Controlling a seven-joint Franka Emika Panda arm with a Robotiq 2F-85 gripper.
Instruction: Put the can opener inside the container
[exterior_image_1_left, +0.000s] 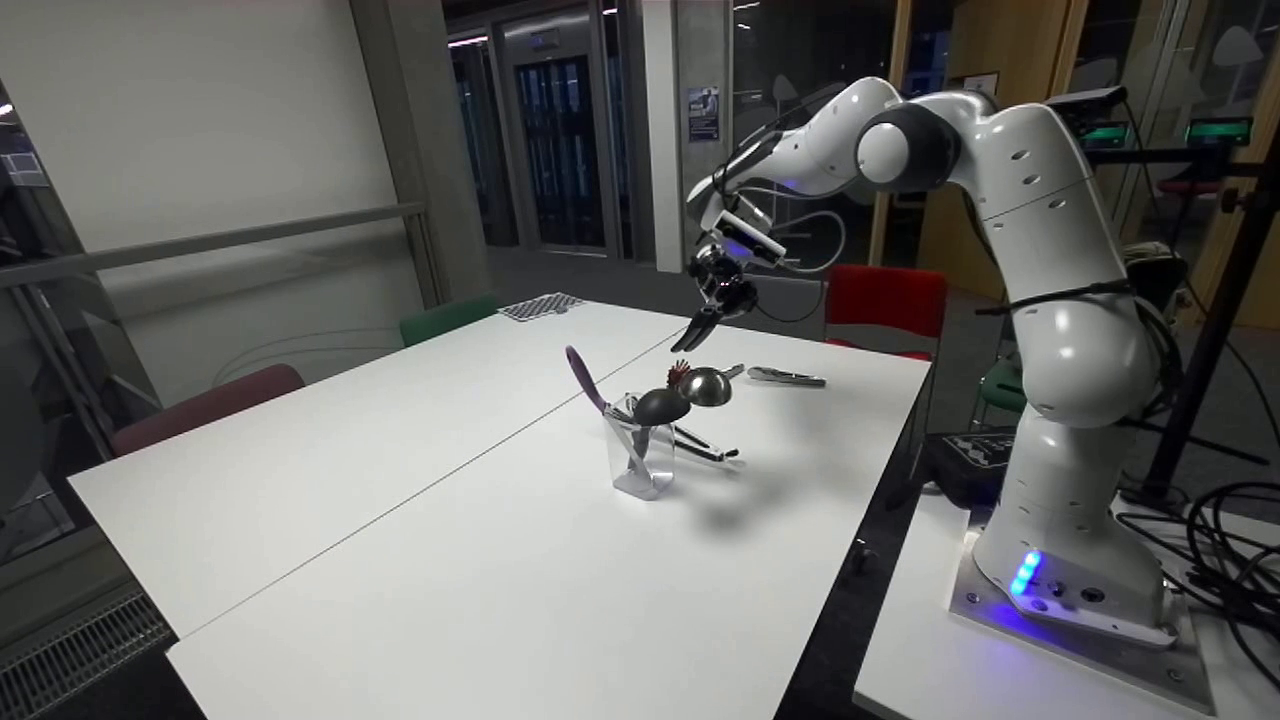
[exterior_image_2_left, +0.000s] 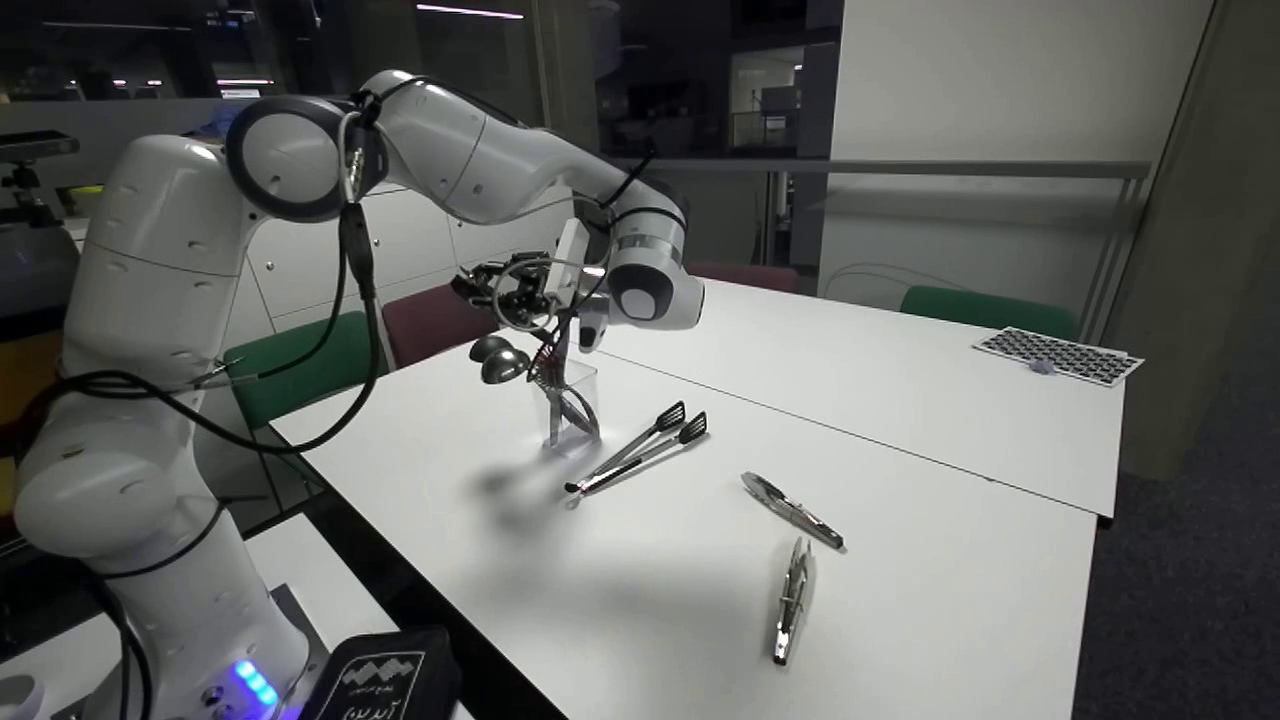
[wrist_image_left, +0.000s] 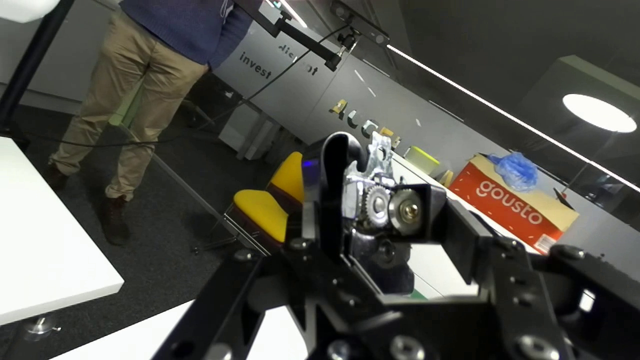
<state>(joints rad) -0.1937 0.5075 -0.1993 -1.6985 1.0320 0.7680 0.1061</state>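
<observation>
At the centre of the wrist view the opener (wrist_image_left: 382, 205), silvery and toothed, sits between the jaws, which are closed on it. In both exterior views the jaws hang in the air over the white desk (exterior_image_1_left: 480, 590); they show small and dark there, so I can't quite make out where they end and the opener begins.

The container (exterior_image_1_left: 660, 460), clear and upright, stands near the middle of an exterior view, below and to the left of the jaws in the frame. Out of it stick a black ladle (exterior_image_1_left: 662, 406), a steel ladle (exterior_image_1_left: 707, 386) and a purple handle (exterior_image_1_left: 583, 376) leaning to the upper left. In an exterior view, slotted tongs (exterior_image_2_left: 650, 455) lie just to its right, with two pairs of steel tongs (exterior_image_2_left: 791, 508) farther toward the lower right. A checked sheet (exterior_image_2_left: 1055, 352) lies at the upper right. In the wrist view a person (wrist_image_left: 170, 65) stands at the upper left.
</observation>
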